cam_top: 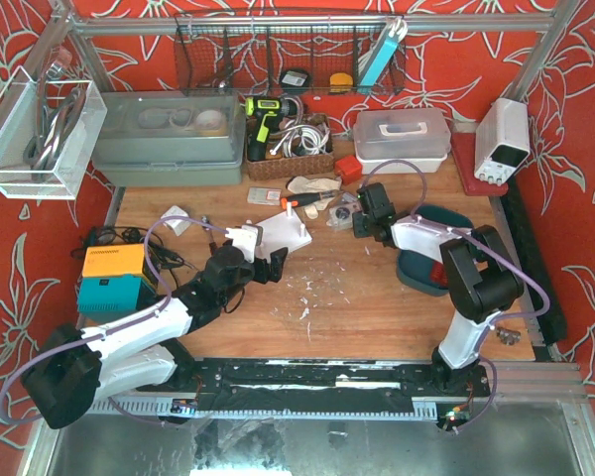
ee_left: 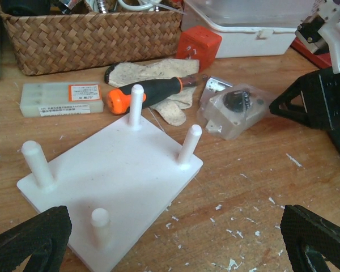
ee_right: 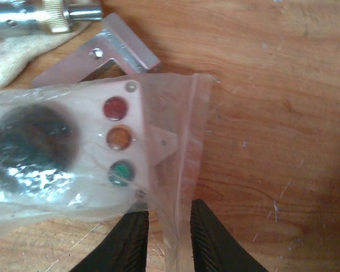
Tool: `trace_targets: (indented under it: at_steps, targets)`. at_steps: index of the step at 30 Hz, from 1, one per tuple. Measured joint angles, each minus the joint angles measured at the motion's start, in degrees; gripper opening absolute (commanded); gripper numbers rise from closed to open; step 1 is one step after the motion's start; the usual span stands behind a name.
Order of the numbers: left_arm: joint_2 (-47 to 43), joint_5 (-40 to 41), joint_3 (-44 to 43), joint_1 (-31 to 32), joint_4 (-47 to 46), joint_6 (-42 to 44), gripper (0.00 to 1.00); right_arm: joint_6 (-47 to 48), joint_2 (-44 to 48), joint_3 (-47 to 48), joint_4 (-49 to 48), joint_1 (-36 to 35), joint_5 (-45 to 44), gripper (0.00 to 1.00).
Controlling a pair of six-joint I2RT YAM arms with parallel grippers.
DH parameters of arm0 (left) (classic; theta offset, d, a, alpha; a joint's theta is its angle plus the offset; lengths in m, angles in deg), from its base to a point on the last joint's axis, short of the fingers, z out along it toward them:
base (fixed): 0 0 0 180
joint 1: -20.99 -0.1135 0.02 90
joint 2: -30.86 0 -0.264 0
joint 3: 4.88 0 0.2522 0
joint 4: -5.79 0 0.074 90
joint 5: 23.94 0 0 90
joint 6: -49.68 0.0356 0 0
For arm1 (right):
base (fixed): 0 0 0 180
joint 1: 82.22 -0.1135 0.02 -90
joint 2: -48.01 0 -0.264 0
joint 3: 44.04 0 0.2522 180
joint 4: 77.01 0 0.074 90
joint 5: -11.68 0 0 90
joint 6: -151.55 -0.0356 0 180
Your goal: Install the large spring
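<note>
A white plate with four upright pegs lies on the wooden table, also in the top view. My left gripper is wide open and empty just in front of the plate, left of centre in the top view. A clear plastic bag holds a white part with red, orange and green lenses and a dark round piece; it also shows from the left wrist. My right gripper stands narrowly open, its fingers straddling the bag's edge strip. I cannot make out a large spring.
An orange-and-black screwdriver lies on a glove behind the plate. A wicker basket, a red box and a small clear case stand further back. A metal bracket lies beside the bag. A teal tray sits at the right.
</note>
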Motion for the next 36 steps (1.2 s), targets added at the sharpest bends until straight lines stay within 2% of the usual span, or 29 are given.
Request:
trace_targets:
  at_steps: [10, 14, 20, 25, 30, 36]
  targets:
    - [-2.4, -4.0, 0.5, 0.3, -2.1, 0.8, 1.0, -2.3, 1.0, 3.9, 6.2, 0.1, -1.9, 0.6]
    - [-3.3, -6.3, 0.5, 0.3, -4.0, 0.9, 1.0, -5.4, 5.4, 5.7, 13.4, 0.1, -0.5, 0.64]
    - [-3.2, -8.5, 1.4, 0.4, -5.5, 0.9, 1.0, -13.4, 15.0, 7.1, 24.6, 0.0, -1.0, 0.64]
    - [-3.4, -8.6, 2.4, 0.4, -5.8, 0.9, 1.0, -18.7, 21.8, 6.7, 33.4, 0.5, -6.6, 0.53]
    - [-3.7, -8.6, 2.4, 0.4, -6.1, 0.9, 1.0, -19.9, 28.8, 0.2, 34.1, 5.7, -7.2, 0.48]
    - [-3.7, -8.2, 2.4, 0.4, -6.2, 0.9, 1.0, -17.8, 29.0, -6.2, 31.7, 13.5, -1.8, 0.38]
